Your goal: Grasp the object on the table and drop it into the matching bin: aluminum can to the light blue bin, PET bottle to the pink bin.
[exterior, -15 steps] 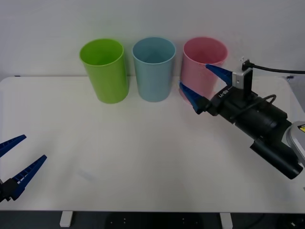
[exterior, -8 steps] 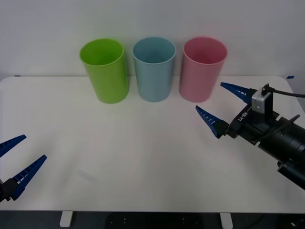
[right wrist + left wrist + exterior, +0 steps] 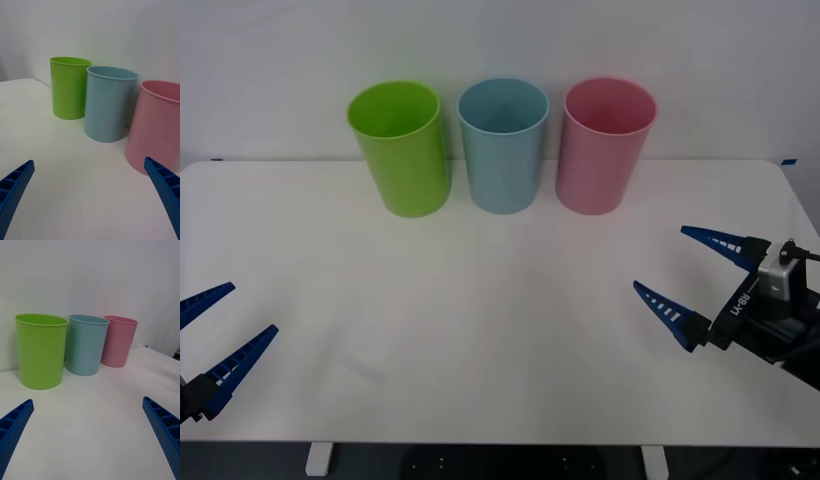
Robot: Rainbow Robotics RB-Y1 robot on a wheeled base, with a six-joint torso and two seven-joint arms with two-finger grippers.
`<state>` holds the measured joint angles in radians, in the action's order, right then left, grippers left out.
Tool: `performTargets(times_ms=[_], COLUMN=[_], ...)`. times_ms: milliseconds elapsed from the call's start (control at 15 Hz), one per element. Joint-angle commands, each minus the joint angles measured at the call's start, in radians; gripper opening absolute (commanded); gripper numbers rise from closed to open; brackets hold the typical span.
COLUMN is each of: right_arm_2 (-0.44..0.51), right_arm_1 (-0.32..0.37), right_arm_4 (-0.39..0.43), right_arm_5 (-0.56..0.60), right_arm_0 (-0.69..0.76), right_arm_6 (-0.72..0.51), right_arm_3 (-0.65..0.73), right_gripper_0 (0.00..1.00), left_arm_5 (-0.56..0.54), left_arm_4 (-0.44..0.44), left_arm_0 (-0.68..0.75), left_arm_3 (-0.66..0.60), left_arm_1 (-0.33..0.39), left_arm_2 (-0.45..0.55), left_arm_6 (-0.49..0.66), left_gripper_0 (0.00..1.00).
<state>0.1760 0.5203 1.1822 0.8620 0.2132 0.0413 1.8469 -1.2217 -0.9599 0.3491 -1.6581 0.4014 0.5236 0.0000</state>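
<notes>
Standing in a row at the far edge of the table (image 3: 480, 330) are a lime green bin (image 3: 400, 150), the light blue bin (image 3: 503, 146) and the pink bin (image 3: 607, 146). No can is seen on the tabletop; whether one lies inside a bin cannot be told. The right gripper (image 3: 698, 282) is held well above the table at the right, fingers spread wide and empty; the left gripper (image 3: 215, 338) is parked at the near left, likewise spread. An aluminum can is judged light, smooth and easily dented, best taken around its middle.

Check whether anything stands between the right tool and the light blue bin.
Nothing visible does: bare table lies between the open right tool and the light blue bin. Pink bin stands beside that path; left tool sits near left.
</notes>
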Motion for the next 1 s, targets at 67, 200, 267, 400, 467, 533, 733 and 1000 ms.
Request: performTargets(times_ms=[67,200,267,400,467,533,733,1000], right_arm_2=[0.048,0.077,0.082,0.102,0.112,0.114,0.115,0.115], right_arm_1=[-0.008,-0.016,-0.019,-0.029,-0.032,-0.034,-0.045,-0.045], right_arm_4=[-0.012,-0.016,-0.026,-0.033,-0.033,-0.035,-0.035,-0.035], right_arm_5=[0.068,0.104,0.112,0.126,0.137,0.141,0.149,0.149], right_arm_0=[0.048,0.064,0.075,0.094,0.103,0.11,0.138,0.141], right_arm_6=[-0.005,-0.005,-0.003,0.0,0.0,0.0,-0.006,-0.008], right_arm_3=[0.002,0.002,0.002,0.003,0.003,0.002,0.002,0.002], right_gripper_0=[1.0,1.0,1.0,1.0,1.0,1.0,1.0,1.0], left_arm_5=[0.0,0.0,0.0,0.0,0.0,0.0,0.0,0.0], left_arm_4=[0.0,0.0,0.0,0.0,0.0,0.0,0.0,0.0], left_arm_0=[0.0,0.0,0.0,0.0,0.0,0.0,0.0,0.0], left_arm_3=[0.0,0.0,0.0,0.0,0.0,0.0,0.0,0.0], left_arm_1=[0.0,0.0,0.0,0.0,0.0,0.0,0.0,0.0], left_arm_2=[0.0,0.0,0.0,0.0,0.0,0.0,0.0,0.0], left_arm_6=[0.0,0.0,0.0,0.0,0.0,0.0,0.0,0.0], left_gripper_0=[1.0,1.0,1.0,1.0,1.0,1.0,1.0,1.0])
